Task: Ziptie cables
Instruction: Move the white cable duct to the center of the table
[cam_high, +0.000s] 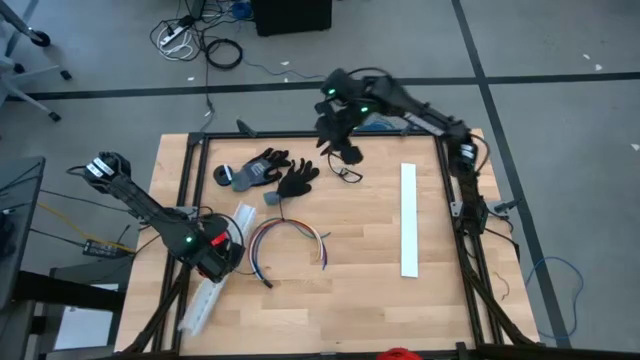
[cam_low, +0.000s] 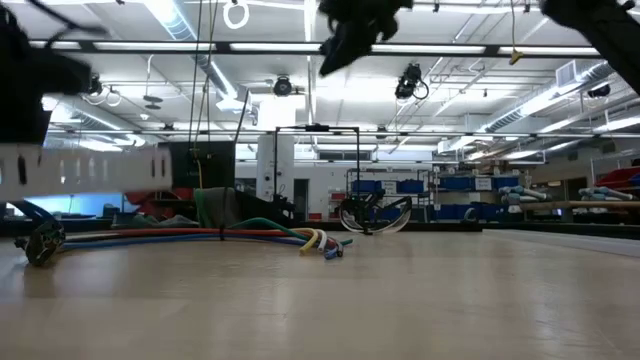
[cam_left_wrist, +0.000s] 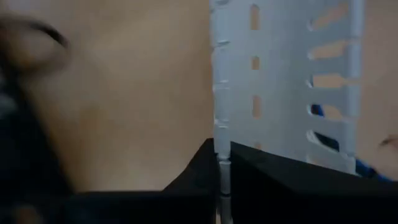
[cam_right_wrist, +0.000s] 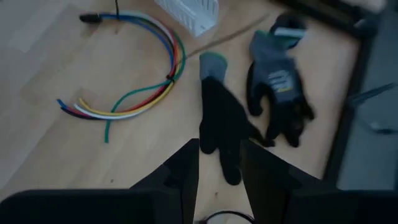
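Closest to our left wrist camera, our left gripper clamps together on the thin edge of a white slotted strip, likely lifting it clear. Cables curve mid-table, just beside. Our right gripper moves above the gloves, fingers apart, empty.

My left gripper sat low at the near left of the table, its fingers pinched together. My right gripper hung raised over the far edge, jaws parted, holding nothing.
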